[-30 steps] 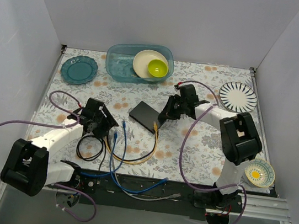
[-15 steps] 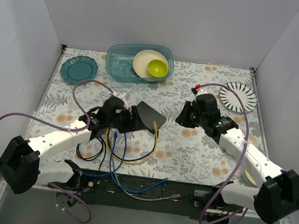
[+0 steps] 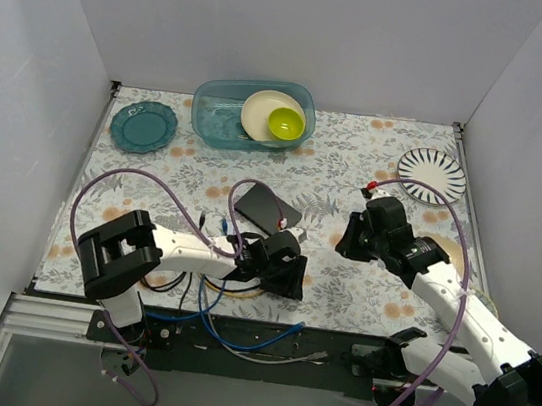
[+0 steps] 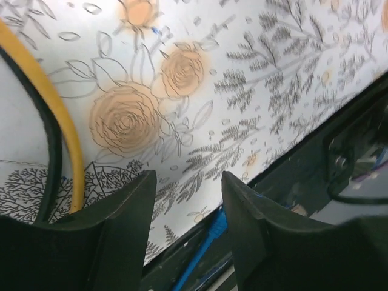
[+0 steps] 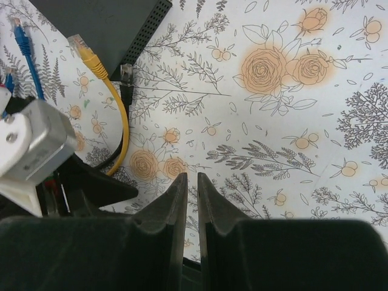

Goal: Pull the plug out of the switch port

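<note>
Ahead of my right fingers and off to their left, the switch lies flat on the floral table.

Right fingers: drawn nearly together, only a thin slit between them, nothing in it. They hang over bare cloth, well apart from the switch.

Yellow cable: its clear plug lies loose on the cloth just beside the switch's edge, in no socket.

Black plug: its tip is right at the switch's edge. I cannot tell whether it is seated or only touching.

Blue plug: further left of the fingers, apart from the switch.

Left fingers: about half open, empty, low over the cloth. To their left the yellow cable and a black cable run side by side. Beneath them, past the table's edge, a blue cable lies against the dark frame.

Overhead view: the left fingers sit on the near side of the switch, just right of the cable loops, and the right fingers are off to its right.

Beyond both pairs of fingers, a teal tub holds a cream plate and a lime bowl. A teal plate lies far left and a striped plate far right.
</note>
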Motion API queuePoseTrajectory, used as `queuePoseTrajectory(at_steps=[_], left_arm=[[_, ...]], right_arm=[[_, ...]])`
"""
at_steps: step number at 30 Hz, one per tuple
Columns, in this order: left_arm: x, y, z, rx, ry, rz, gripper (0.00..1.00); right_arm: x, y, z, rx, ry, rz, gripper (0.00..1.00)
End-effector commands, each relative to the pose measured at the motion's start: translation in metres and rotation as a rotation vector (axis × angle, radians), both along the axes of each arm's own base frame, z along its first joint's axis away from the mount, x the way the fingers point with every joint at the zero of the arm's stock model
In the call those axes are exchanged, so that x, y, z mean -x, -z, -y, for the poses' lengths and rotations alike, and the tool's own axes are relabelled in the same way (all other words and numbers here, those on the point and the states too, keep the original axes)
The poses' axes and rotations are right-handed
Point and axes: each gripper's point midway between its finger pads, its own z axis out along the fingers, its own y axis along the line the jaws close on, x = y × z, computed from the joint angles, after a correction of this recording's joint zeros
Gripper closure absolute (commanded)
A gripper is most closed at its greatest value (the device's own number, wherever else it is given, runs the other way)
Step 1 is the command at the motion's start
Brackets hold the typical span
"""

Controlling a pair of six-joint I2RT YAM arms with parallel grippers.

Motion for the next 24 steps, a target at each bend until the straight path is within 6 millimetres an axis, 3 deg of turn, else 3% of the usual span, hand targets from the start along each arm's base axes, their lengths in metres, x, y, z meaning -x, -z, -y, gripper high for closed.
queuePoseTrajectory(at_steps=[1,6,10,11,16,18,24], left_arm=[[-0.025,0.062,-0.080,-0.392,-0.359,-0.021,0.51],[-0.031,0.089,-0.140,-0.539,-0.656,-0.151,0.51],[-0.030,0.093,-0.184,-0.593,-0.849,-0.267,0.49],[-0.027,0.093,-0.205,-0.645,-0.911,-0.312,0.50],[-0.031,0.069,-0.236,-0.704,-1.041,-0.314,0.51],[-0.031,0.057,-0.263,-0.784,-1.136,-0.305,0.50],[-0.056,0.030,-0.323,-0.718,-1.404,-0.400,0.50]], right_arm=[[-0.003,-0.034,0.000,-0.030,-0.008,0.071,0.81],[0.013,-0.060,0.000,-0.068,-0.076,0.111,0.80],[0.036,-0.062,0.004,-0.107,-0.108,0.111,0.80],[0.040,-0.061,0.005,-0.115,-0.111,0.111,0.80],[0.059,-0.066,0.014,-0.143,-0.121,0.129,0.80],[0.064,-0.071,0.014,-0.161,-0.131,0.145,0.80],[0.072,-0.070,0.018,-0.177,-0.121,0.146,0.79]])
